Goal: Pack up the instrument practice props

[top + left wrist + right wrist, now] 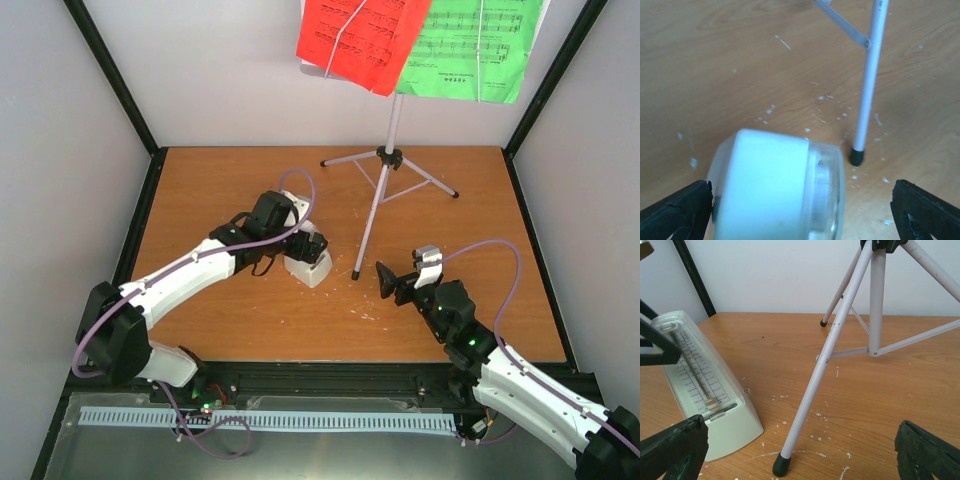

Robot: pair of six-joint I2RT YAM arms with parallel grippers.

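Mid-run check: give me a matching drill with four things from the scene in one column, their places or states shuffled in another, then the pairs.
1. metronome
2. red page
3. green page
4. right pincer

A. open, empty, near the closest foot of the stand
B. clipped on the stand's left side
C. standing inside the open left pincer
D. clipped on the stand's right side

Pairs: 1-C, 2-B, 3-D, 4-A

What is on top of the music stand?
A red sheet-music page and a green sheet-music page rest side by side. The desk of the music stand behind them is hidden.
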